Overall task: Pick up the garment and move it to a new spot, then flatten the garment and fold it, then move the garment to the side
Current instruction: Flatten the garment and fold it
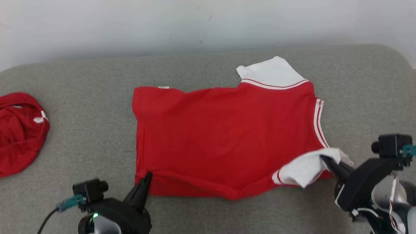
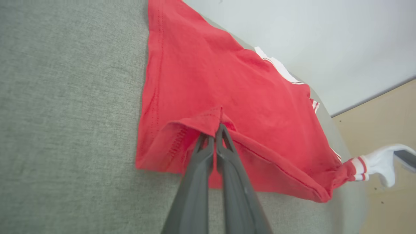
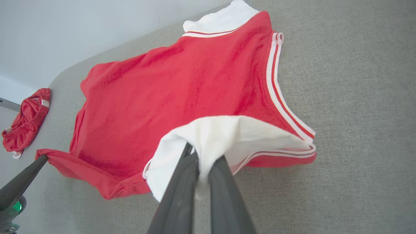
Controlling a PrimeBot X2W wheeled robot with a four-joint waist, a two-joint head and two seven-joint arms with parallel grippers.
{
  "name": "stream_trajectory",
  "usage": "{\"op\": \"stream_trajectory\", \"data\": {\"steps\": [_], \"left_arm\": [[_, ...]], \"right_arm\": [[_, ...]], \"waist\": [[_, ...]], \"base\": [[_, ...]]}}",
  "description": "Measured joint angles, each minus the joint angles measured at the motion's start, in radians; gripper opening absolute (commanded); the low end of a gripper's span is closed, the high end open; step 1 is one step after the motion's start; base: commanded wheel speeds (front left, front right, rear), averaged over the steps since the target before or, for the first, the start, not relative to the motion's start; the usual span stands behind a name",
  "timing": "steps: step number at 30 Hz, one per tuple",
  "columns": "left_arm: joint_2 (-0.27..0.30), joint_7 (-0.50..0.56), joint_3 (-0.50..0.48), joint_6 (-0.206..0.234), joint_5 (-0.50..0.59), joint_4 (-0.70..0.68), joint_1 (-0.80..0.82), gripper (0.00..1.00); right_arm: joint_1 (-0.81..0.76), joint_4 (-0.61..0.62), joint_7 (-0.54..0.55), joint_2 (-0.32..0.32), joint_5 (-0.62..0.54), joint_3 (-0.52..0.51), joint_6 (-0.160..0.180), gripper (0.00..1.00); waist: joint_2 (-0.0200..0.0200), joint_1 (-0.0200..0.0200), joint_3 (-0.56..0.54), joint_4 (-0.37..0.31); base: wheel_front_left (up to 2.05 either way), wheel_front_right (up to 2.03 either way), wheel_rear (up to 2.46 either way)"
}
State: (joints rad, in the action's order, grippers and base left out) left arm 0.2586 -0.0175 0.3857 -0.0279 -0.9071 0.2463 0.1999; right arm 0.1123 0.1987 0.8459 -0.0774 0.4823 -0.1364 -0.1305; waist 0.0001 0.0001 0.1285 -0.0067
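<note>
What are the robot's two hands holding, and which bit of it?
Both hold the red shirt. The left gripper pinches a red hem corner; the right gripper pinches the near white sleeve.

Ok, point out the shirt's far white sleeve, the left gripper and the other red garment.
far white sleeve (image 1: pixel 271 73): head view, middle of the white cloth.
left gripper (image 1: pixel 148 177): head view, between its closed fingertips.
other red garment (image 1: pixel 19 130): head view, its bunched middle.
</note>
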Motion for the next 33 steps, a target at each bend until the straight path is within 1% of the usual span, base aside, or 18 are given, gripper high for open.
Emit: {"op": "stream_trajectory", "data": {"steps": [7, 13, 23, 24, 25, 26, 27, 33], "left_arm": [[-0.039, -0.024, 0.003, 0.021, 0.034, 0.100, 0.110, 0.00], [-0.053, -0.063, 0.002, 0.034, 0.057, 0.172, 0.173, 0.00], [-0.071, -0.099, 0.012, 0.009, 0.066, 0.240, 0.239, 0.00], [-0.072, -0.106, 0.014, 0.002, 0.069, 0.243, 0.245, 0.00], [-0.073, -0.112, 0.015, 0.001, 0.073, 0.244, 0.252, 0.05], [-0.075, -0.120, 0.015, 0.000, 0.076, 0.248, 0.259, 0.75], [-0.075, -0.128, 0.016, 0.000, 0.082, 0.252, 0.265, 1.00], [-0.071, -0.174, 0.029, 0.004, 0.121, 0.271, 0.278, 1.00]], "right_arm": [[0.126, -0.102, -0.094, -0.025, -0.020, 0.023, 0.000, 0.00], [0.202, -0.177, -0.152, -0.029, -0.035, 0.013, 0.000, 0.00], [0.278, -0.261, -0.203, -0.038, -0.035, 0.035, 0.000, 0.00], [0.280, -0.269, -0.207, -0.039, -0.035, 0.036, 0.000, 0.09], [0.280, -0.277, -0.214, -0.040, -0.036, 0.037, 0.000, 0.92], [0.280, -0.286, -0.224, -0.038, -0.037, 0.031, 0.000, 1.00], [0.283, -0.293, -0.242, -0.035, -0.042, 0.022, 0.000, 1.00], [0.316, -0.313, -0.362, -0.019, -0.049, 0.011, 0.000, 1.00]], "waist": [[0.0000, 0.0001, 0.042, 0.012], [0.0000, 0.0001, 0.081, 0.019], [0.0001, 0.0000, 0.131, 0.033], [0.0000, 0.0000, 0.133, 0.035], [0.0000, 0.0000, 0.134, 0.036], [0.0000, 0.0000, 0.135, 0.038], [0.0001, 0.0000, 0.135, 0.038], [0.0000, -0.0001, 0.124, 0.034]], "base": [[0.00, 0.00, 0.00], [0.00, 0.00, 0.00], [0.00, 0.00, 0.00], [0.00, 0.00, 0.00], [0.00, 0.00, 0.00], [0.00, 0.00, 0.00], [0.00, 0.00, 0.00], [0.00, 0.00, 0.00]]}}
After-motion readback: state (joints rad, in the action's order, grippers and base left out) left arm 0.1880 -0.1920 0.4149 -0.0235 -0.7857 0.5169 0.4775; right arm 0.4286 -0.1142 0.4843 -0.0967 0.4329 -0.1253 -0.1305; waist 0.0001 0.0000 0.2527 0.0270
